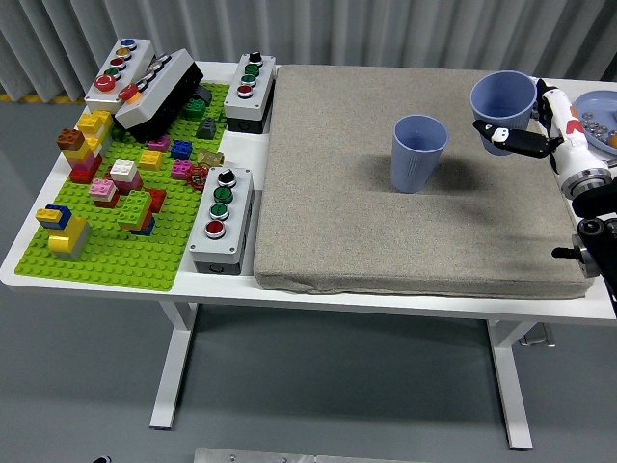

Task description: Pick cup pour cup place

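Two blue cups are in the head view. One blue cup [418,151] stands upright on the grey mat [347,212], right of its middle. The other blue cup [502,100] hangs in the air above the mat's far right, upright, with my right hand [525,130] shut on its side. The right arm [590,207] comes in from the right edge. The held cup's inside is not visible well enough to tell its contents. My left arm is out of view.
A green baseplate [116,251] with several toy bricks lies at the left. Button boxes [221,217] stand beside the mat's left edge and at the back left [249,90]. A blue plate [600,118] with small items sits at the far right.
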Robot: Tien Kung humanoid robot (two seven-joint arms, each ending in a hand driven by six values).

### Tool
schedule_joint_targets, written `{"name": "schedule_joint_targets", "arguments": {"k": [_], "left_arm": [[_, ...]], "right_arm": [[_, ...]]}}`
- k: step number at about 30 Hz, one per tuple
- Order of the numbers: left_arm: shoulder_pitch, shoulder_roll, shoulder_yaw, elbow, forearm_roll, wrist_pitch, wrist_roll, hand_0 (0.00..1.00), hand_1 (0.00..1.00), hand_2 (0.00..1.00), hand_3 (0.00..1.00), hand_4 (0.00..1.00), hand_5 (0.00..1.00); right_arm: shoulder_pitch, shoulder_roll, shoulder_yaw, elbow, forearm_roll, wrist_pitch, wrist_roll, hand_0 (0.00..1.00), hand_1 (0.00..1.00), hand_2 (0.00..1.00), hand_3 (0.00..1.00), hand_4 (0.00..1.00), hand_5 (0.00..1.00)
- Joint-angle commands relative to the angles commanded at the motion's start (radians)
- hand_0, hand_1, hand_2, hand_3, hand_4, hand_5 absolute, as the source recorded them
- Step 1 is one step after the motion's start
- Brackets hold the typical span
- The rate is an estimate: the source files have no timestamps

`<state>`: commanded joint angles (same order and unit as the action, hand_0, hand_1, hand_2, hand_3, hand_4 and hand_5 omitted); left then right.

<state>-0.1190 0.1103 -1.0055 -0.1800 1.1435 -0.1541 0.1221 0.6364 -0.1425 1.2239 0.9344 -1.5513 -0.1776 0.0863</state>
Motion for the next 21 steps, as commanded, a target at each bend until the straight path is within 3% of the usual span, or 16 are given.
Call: {"name": "schedule_joint_targets", "arguments": {"k": [10, 21], "left_arm": [[0.0, 0.001, -0.001, 0.0, -0.002, 0.001, -0.001, 0.805, 0.753, 0.818, 0.721, 0.517, 0.998], [-0.001, 0.002, -0.001, 0.0, -0.003, 0.0, -0.001, 0.806, 0.752, 0.818, 0.722, 0.517, 0.998]], "right_arm": [[0.019, -0.002, -0.062, 0.024, -0.239, -0.049, -0.046, 0.778, 0.642, 0.53, 0.645, 0.774, 0.245], [0.025, -0.006, -0.105, 0.065, -0.35, -0.096, -0.077, 0.782, 0.644, 0.528, 0.642, 0.771, 0.244]]}}
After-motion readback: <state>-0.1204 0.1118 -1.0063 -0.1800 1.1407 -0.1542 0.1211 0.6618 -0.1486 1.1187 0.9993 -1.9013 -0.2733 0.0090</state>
